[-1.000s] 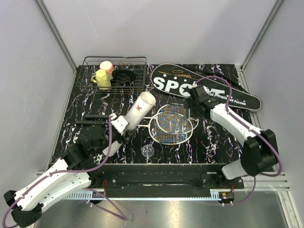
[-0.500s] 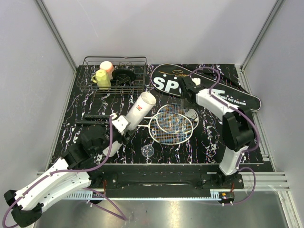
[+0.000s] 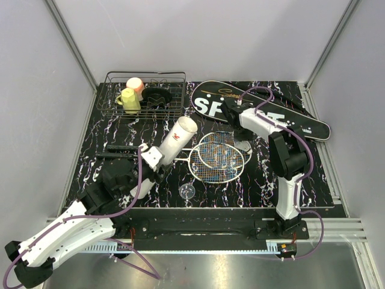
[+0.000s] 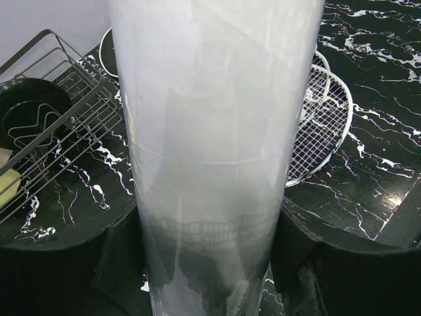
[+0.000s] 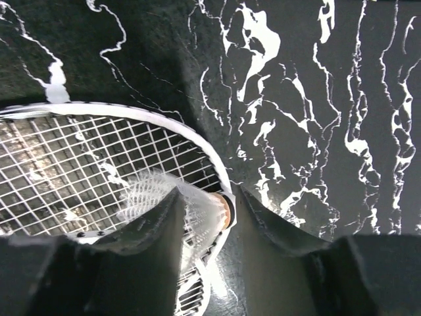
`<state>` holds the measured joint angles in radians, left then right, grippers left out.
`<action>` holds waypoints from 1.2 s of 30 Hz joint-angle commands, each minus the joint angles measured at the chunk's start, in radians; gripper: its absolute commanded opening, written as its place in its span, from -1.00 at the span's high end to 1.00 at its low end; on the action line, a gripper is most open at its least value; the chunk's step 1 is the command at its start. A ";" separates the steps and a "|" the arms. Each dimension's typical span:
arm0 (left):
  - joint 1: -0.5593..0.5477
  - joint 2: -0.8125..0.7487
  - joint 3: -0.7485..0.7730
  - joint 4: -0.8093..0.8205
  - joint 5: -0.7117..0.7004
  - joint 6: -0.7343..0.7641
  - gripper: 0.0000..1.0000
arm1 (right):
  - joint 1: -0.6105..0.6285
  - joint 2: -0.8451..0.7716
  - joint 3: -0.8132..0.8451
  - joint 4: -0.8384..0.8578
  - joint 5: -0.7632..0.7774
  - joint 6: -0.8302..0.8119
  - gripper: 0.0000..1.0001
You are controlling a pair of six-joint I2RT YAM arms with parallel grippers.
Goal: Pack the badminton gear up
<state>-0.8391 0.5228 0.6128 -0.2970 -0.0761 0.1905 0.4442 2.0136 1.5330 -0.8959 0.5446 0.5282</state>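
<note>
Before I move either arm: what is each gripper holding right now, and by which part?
Left gripper clamps the white tube near its lower end. Right gripper straddles a shuttlecock at its cork end; a firm grip cannot be told.

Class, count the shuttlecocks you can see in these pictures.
1 shuttlecock. It sits between the right gripper's fingers on a racket rim. The tube may hide more.

Even diffuse light, soft shadows; white tube overexposed, blurred close-up; marbled tabletop sharp.
</note>
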 commanded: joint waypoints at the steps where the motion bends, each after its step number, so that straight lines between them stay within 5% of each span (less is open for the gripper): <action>1: -0.002 -0.007 0.051 0.088 0.027 -0.006 0.78 | -0.002 -0.044 -0.010 -0.026 0.083 0.012 0.27; 5: -0.002 -0.004 0.051 0.087 0.029 -0.006 0.78 | -0.002 -0.119 -0.045 0.002 0.075 -0.017 0.98; 11: -0.002 0.002 0.045 0.090 0.032 -0.005 0.79 | 0.008 -0.422 -0.120 0.038 0.023 -0.078 1.00; 17: -0.002 0.028 0.050 0.091 0.070 0.000 0.79 | -0.080 -0.820 -0.125 0.277 -0.716 0.008 1.00; 24: -0.002 0.019 0.041 0.094 0.176 0.000 0.80 | -0.114 -0.799 0.004 0.454 -1.320 0.203 1.00; 36: -0.002 0.023 0.038 0.102 0.245 0.003 0.80 | 0.047 -0.747 -0.022 0.535 -1.301 0.251 1.00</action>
<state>-0.8391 0.5564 0.6128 -0.2905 0.1265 0.1905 0.4534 1.2804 1.5131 -0.4221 -0.7212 0.7628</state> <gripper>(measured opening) 0.671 0.009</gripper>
